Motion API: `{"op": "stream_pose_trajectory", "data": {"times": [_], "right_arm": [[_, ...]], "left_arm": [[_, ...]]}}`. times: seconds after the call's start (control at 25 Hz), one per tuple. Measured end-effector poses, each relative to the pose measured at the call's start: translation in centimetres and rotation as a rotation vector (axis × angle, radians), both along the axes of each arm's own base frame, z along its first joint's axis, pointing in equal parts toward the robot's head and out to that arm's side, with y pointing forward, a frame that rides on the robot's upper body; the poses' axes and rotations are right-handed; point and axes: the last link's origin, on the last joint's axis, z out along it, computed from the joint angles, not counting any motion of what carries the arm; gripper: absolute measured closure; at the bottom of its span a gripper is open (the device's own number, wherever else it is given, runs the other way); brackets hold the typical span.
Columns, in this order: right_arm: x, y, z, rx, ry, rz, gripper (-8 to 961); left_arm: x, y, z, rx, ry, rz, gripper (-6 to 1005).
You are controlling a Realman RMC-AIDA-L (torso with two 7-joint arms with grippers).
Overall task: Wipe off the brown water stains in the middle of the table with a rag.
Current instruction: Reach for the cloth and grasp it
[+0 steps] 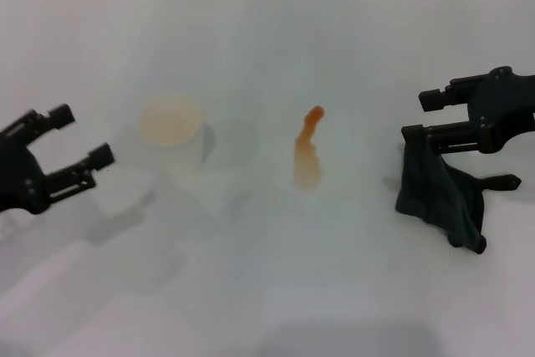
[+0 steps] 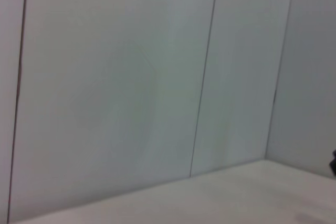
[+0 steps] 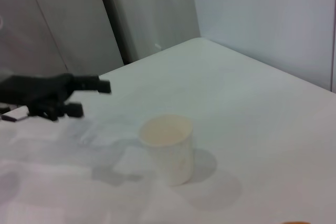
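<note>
At the far left of the head view, the left pincer hovers over the white desk with its two fingers spread wide and nothing between them. The right wrist view shows this same pincer from the side, farther off, low over the desk surface. The left wrist view gives only pale wall panels and a strip of the desk edge, with none of the objects in it.

Next to the right stands a white paper cup, upright, its inside tinted a faint orange; the right wrist view shows the cup much more plainly, with its shadow on the desk.

Near the middle lies the brown stain, a thin orange streak, narrow and darker at the far end, wider and paler at the near end. It sits well apart from the cup and from both arms. Only a sliver of it shows at the edge of the right wrist view.

On the right, the right pincer is partly open above the dark rag, which shows in folds below it, well to the right of the stain. Whether the rag's lower edge touches the desk cannot be told.
</note>
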Motion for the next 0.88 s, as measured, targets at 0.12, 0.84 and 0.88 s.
{"op": "stream_pose_trajectory", "data": {"times": [0.12,0.84,0.88], "right_arm": [[0.0,0.0,0.0,0.0,0.0,0.001,310],[0.0,0.1,0.0,0.008,0.003,-0.008,310],[0.0,0.1,0.0,0.008,0.004,-0.009,310]], "left_arm": [[0.4,0.4,1.1,-0.03,0.022,-0.009,107],[5.2,5.8,2.4,-0.328,0.261,-0.078,109],[5.5,6.1,2.3,-0.356,0.279,-0.084,109]]}}
